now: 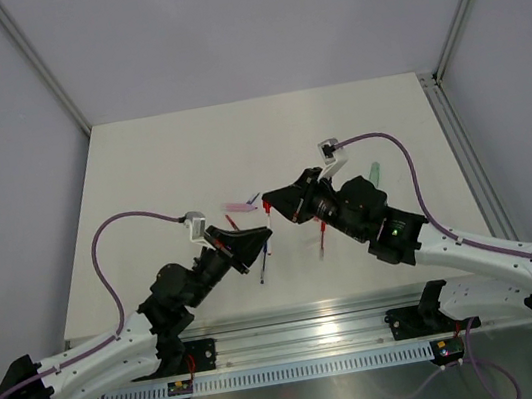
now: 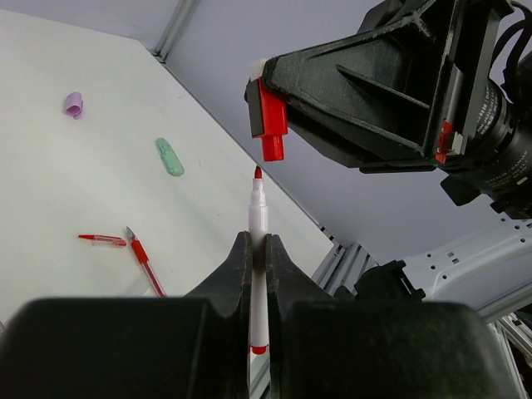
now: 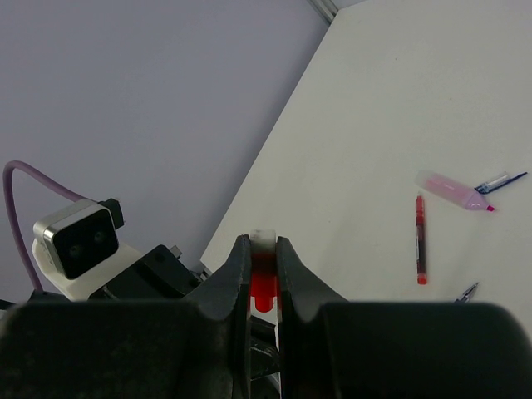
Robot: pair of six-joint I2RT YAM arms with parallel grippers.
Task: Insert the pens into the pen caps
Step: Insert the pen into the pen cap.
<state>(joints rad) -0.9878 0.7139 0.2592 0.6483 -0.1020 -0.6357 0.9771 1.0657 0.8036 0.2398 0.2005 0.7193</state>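
**Desk:** Where's the overhead camera?
**Photographer:** High behind both arm bases, looking down on the pale white worktop.
**Desk:** And the wrist views?
**Photographer:** Close in, sighting along the black left pincer and the black right pincer, facing one another; all three share the worktop.

The white table carries a pink highlighter, a green highlighter, a lilac cap and a red pen.

Robotics lab test cell: white tabletop, plain grey panel walls, aluminium frame posts, 2 cabled arms bolted to a rail.
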